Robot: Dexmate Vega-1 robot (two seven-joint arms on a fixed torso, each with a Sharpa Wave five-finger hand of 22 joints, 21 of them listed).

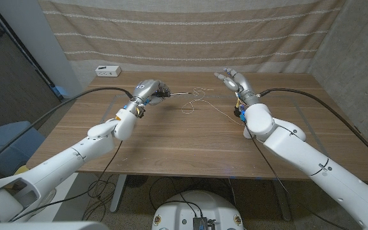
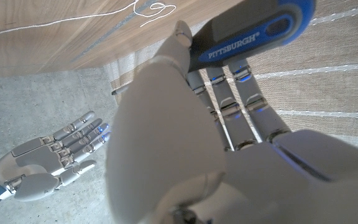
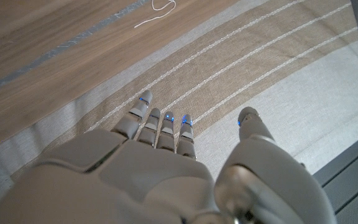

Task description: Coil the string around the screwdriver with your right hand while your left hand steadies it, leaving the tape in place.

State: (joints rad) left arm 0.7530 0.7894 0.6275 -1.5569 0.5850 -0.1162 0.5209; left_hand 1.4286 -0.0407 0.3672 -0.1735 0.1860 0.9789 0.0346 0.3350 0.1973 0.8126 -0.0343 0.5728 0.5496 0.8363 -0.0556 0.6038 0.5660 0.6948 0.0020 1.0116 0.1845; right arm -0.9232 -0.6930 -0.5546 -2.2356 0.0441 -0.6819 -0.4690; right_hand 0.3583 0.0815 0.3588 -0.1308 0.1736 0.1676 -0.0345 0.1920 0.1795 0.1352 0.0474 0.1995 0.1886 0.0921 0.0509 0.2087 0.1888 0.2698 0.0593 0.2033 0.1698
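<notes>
Left hand (image 1: 148, 91) upper centre-left of the head view, fingers wrapped round the screwdriver (image 1: 171, 94) — firm hold on the handle, thin shaft poking out to picture right toward the string. In the left wrist view the blue-and-grey handle (image 2: 253, 34) runs across the top of the frame, lettered PITTSBURGH, thumb and fingers closed on it.

Right hand (image 1: 233, 80) upper centre-right of the head view, raised over the table's far edge, fingers straight and spread, holding nothing. Right wrist view shows the same — fingers (image 3: 160, 124) splayed, nothing between them.

String (image 1: 193, 101) lies loose on the wooden table (image 1: 190, 147), centre-top of the head view, between the two hands; a few loops near the screwdriver tip, a tail trailing lower right. Whether it touches the shaft — cannot tell.

White box (image 1: 108, 70) at the table's far-left corner.
</notes>
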